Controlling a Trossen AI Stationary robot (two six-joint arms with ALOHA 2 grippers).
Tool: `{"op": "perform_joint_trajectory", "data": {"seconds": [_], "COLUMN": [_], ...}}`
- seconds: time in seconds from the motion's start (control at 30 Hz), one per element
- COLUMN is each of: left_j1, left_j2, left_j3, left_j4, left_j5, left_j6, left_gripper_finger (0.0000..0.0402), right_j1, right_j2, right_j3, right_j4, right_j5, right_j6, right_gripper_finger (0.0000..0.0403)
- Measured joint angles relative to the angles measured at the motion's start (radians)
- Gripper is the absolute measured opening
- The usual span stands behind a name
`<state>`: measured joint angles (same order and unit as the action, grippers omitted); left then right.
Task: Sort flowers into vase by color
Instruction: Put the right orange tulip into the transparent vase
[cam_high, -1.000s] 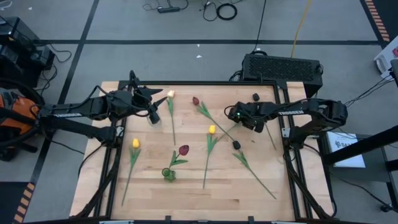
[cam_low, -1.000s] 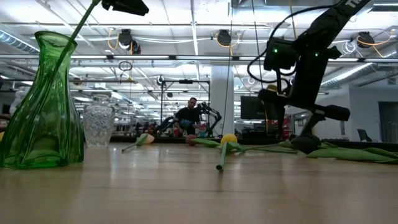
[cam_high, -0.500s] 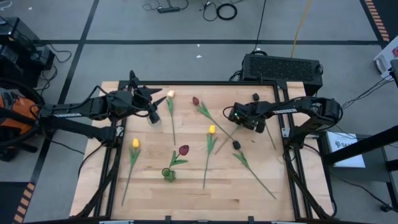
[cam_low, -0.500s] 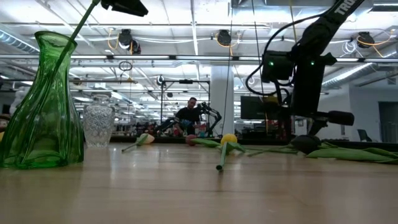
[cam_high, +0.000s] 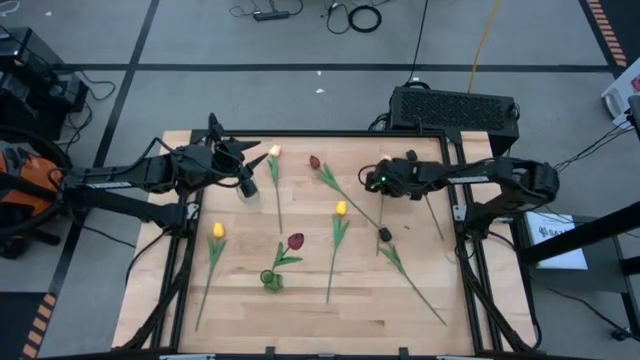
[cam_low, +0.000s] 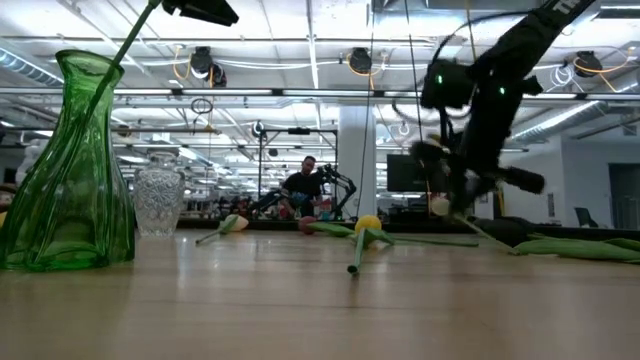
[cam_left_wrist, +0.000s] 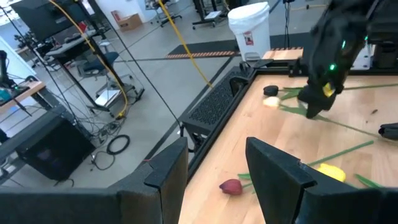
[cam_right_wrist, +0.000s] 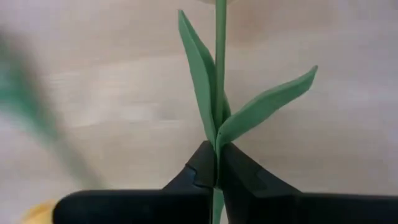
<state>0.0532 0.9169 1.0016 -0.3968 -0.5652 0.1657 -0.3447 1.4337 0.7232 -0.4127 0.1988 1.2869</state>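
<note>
The right end effector (cam_high: 385, 183) is clamping the thin green stem of a cream-peach artificial tulip (cam_right_wrist: 219, 74) above the far right part of the wooden surface (cam_high: 300, 305); the left end effector (cam_left_wrist: 217, 171), fingers apart, is hovering far left

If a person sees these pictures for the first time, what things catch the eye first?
First, the right claw, shut on a green tulip stem over the table's far right part. Next, the tall green vase, close to the low camera, with a stem leaning out of it and a small clear vase behind. Finally, the other tulips lie scattered on the wooden table, like the yellow one.
</note>
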Motion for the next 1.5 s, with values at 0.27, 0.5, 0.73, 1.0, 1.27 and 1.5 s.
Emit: {"op": "perform_joint_trajectory", "data": {"seconds": [0.27, 0.5, 0.73, 1.0, 1.27, 1.5], "left_j1": [-0.001, 0.006, 0.034, 0.038, 0.039, 0.040], "left_j2": [0.001, 0.020, 0.105, 0.174, 0.174, 0.174], "left_j3": [0.000, 0.001, 0.001, 0.001, 0.001, 0.000], "left_j4": [0.098, 0.225, 0.377, 0.542, 0.654, 0.654], "left_j5": [0.010, 0.109, 0.399, 0.480, 0.543, 0.564], "left_j6": [-0.008, -0.133, -0.158, -0.213, -0.213, -0.213], "left_gripper_finger": [0.0171, 0.0171, 0.0171, 0.0171, 0.0171, 0.0171], "right_j1": [0.014, 0.058, 0.124, 0.195, 0.209, 0.217], "right_j2": [-0.204, -0.278, -0.151, 0.018, 0.085, 0.104], "right_j3": [0.103, 0.240, 0.405, 0.608, 0.648, 0.648], "right_j4": [0.242, 0.442, 0.558, 0.577, 0.571, 0.614], "right_j5": [0.038, -0.046, -0.214, -0.333, -0.359, -0.389], "right_j6": [-0.416, -0.780, -0.961, -1.151, -1.172, -1.192], "right_gripper_finger": [0.0002, 0.0001, 0.0000, 0.0000, 0.0000, 0.0000]}}
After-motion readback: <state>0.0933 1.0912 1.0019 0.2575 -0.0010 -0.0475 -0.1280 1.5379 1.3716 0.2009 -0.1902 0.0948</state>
